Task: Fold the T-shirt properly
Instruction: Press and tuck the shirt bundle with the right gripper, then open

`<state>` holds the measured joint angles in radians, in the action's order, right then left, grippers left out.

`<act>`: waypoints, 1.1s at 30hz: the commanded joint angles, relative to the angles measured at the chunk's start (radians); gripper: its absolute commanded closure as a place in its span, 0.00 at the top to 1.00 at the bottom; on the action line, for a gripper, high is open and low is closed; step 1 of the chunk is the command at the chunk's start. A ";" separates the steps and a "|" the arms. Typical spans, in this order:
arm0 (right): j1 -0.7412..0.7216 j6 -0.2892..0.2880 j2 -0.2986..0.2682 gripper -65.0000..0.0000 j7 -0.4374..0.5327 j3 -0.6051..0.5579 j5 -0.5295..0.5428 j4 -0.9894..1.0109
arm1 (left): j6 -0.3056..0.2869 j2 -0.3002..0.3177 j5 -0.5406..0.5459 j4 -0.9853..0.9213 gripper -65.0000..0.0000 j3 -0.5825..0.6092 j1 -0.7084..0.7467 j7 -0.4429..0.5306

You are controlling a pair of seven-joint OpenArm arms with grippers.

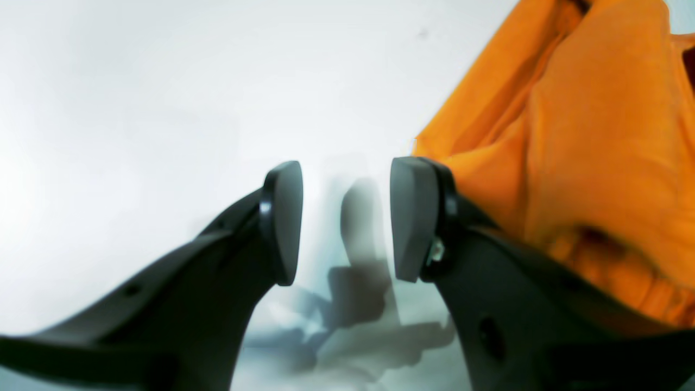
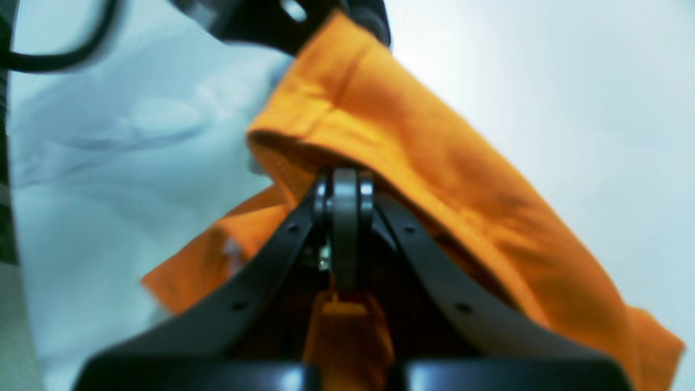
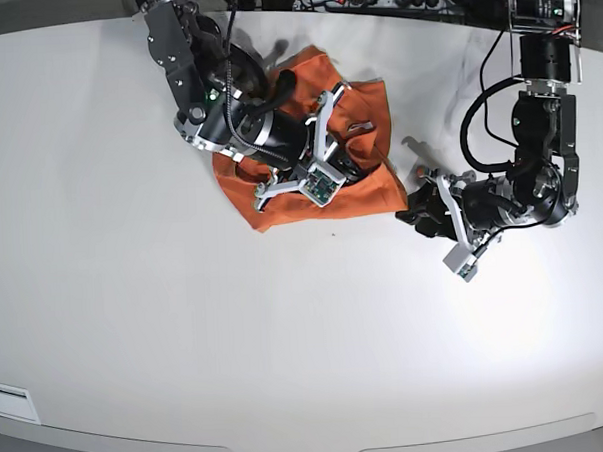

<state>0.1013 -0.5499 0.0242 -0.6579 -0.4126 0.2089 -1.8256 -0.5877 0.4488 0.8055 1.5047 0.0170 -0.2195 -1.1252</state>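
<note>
One pair of fingers, the right (image 2: 345,217), is clenched on a fold of the shirt (image 2: 434,163) bunched around it; the left (image 1: 345,220) stands released just beside the hem, over bare desk (image 1: 163,81). You're mid-fold: next, bring the left onto that edge.

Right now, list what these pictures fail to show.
- T-shirt neckline and tag: base view, hidden by bunched fabric and the right arm.
- Right gripper pinch point: right wrist view, blurred.
- Left gripper fingertips: base view, too small; the shirt is cut off in the left wrist view.
</note>
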 commanded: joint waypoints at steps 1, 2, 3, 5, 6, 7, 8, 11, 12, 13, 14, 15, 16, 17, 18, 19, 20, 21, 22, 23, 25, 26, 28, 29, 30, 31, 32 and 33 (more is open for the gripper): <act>-0.039 0.000 0.027 0.00 0.037 -0.001 0.019 0.008 | -0.004 0.020 0.023 0.018 0.43 -0.006 -0.025 0.017; -0.063 0.000 0.043 0.00 0.038 -0.001 0.020 0.036 | -0.004 0.027 0.024 0.018 0.43 -0.007 -0.025 0.017; -0.084 0.000 0.058 0.00 0.037 -0.001 0.021 0.064 | -0.004 0.035 0.024 0.018 0.43 -0.007 -0.025 0.017; -0.124 -0.002 0.093 0.00 0.037 -0.001 0.022 0.107 | -0.004 0.054 0.024 0.018 0.43 -0.009 -0.025 0.017; -0.142 -0.009 0.110 0.00 0.037 -0.001 0.022 0.121 | -0.004 0.061 0.024 0.018 0.43 -0.014 -0.025 0.017; -0.160 -0.018 0.128 0.00 0.037 -0.001 0.022 0.128 | -0.004 0.069 0.024 0.018 0.43 -0.020 -0.025 0.018; -0.172 -0.022 0.133 0.00 0.037 -0.001 0.022 0.129 | -0.005 0.074 0.024 0.018 0.43 -0.027 -0.025 0.017; -0.206 -0.030 0.133 0.00 0.038 -0.002 0.026 0.129 | -0.004 0.088 0.035 0.018 0.43 -0.050 -0.025 0.017; -0.219 -0.030 0.133 0.00 0.045 -0.011 0.044 0.129 | -0.004 0.091 0.044 0.018 0.43 -0.058 -0.025 0.017; -0.230 -0.025 0.133 0.00 0.045 -0.021 0.048 0.129 | -0.004 0.092 0.053 0.018 0.43 -0.068 -0.025 0.017; -0.238 -0.019 0.133 0.00 0.045 -0.029 0.048 0.129 | -0.005 0.095 0.060 0.018 0.43 -0.076 -0.024 0.016; -0.244 -0.012 0.133 0.00 0.045 -0.040 0.048 0.129 | -0.005 0.098 0.069 0.018 0.43 -0.084 -0.024 0.012; -0.246 -0.006 0.133 0.00 0.045 -0.052 0.048 0.129 | -0.005 0.099 0.076 0.018 0.43 -0.090 -0.025 0.006; -0.245 -0.002 0.133 0.00 0.048 -0.065 0.048 0.129 | -0.005 0.101 0.080 0.018 0.43 -0.095 -0.025 0.002; -0.245 0.002 0.133 0.00 0.050 -0.078 0.048 0.129 | -0.005 0.100 0.084 0.018 0.43 -0.098 -0.025 0.002; -0.245 0.005 0.133 0.00 0.050 -0.093 0.048 0.129 | -0.005 0.100 0.087 0.018 0.43 -0.098 -0.025 0.002; -0.243 0.004 0.133 0.00 0.049 -0.109 0.048 0.129 | -0.005 0.100 0.088 0.018 0.43 -0.098 -0.025 0.002; -0.243 0.003 0.133 0.00 0.049 -0.127 0.048 0.129 | -0.005 0.100 0.091 0.018 0.43 -0.098 -0.025 0.002; -0.243 0.003 0.133 0.00 0.048 -0.143 0.048 0.129 | -0.005 0.100 0.091 0.018 0.43 -0.098 -0.025 0.002; -0.244 0.004 0.133 0.03 0.048 -0.157 0.048 0.129 | -0.005 0.100 0.092 0.018 0.43 -0.098 -0.024 0.002; -0.251 0.003 0.133 0.30 0.045 -0.171 0.048 0.129 | -0.005 0.101 0.094 0.018 0.43 -0.098 -0.025 0.002; -0.259 -0.001 0.133 0.45 0.034 -0.171 0.048 0.125 | -0.005 0.103 0.094 0.018 0.43 -0.098 -0.025 0.002; -0.283 -0.015 0.133 0.61 -0.023 -0.167 0.036 0.101 | -0.005 0.103 0.093 0.018 0.43 -0.098 -0.025 0.002; -0.298 -0.015 0.133 0.61 -0.070 -0.161 0.017 0.080 | -0.009 0.103 0.094 0.018 0.43 -0.098 -0.025 -0.002; -0.309 -0.013 0.133 0.61 -0.120 -0.156 0.003 0.055 | -0.018 0.103 0.094 0.018 0.43 -0.098 -0.025 -0.004; -0.318 0.002 0.133 0.60 -0.164 -0.148 -0.014 0.025 | -0.030 0.103 0.094 0.018 0.43 -0.098 -0.025 -0.006; -0.323 0.022 0.133 0.60 -0.196 -0.138 -0.033 -0.004 | -0.035 0.103 0.094 0.018 0.43 -0.098 -0.025 -0.006; -0.328 0.044 0.133 0.60 -0.217 -0.127 -0.048 -0.031 | -0.035 0.103 0.095 0.018 0.40 -0.098 -0.025 -0.008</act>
<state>-0.2062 -0.5034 0.1448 -0.8974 -0.5392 0.1471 -1.8408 -0.6144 0.5346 0.8833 1.5047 -0.0734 -0.2195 -1.1473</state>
